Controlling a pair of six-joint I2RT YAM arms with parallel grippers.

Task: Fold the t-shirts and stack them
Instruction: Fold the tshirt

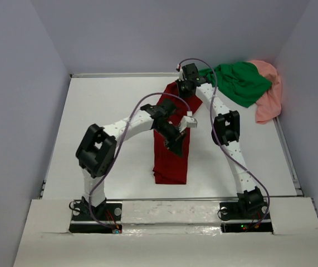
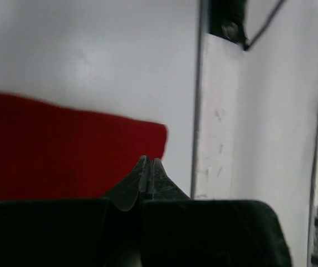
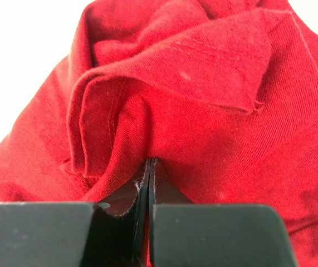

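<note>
- The right gripper (image 3: 149, 167) is pinching its jaws tight on a bunched fold of the red shirt (image 3: 203, 128). Cloth is puckering up right at the tips, with a hemmed edge curling just above them.
- The left gripper (image 2: 149, 167) is showing its jaws pressed together. The tips are sitting at the edge of the red cloth near one of its corners, and no cloth is showing between them, so it is probably holding nothing.
- From above, the red shirt is lying mid-table as a long narrow strip running far to near. The right arm is working at its far end and the left arm is hanging over its middle.
- The step in hand is looking like the crosswise fold of the red shirt, since the strip appears already narrowed lengthwise.
- The next move is probably calling for the left gripper to move up beside the right one at the far end.
- The green shirt (image 1: 239, 80) is lying crumpled at the far right corner, partly over the pink shirt (image 1: 271, 97). Both are waiting unfolded, just beside the right arm's reach.
- The table (image 1: 108, 111) is offering bare room to the left of the strip. The right side is getting tighter, with the heap and the side wall near.
</note>
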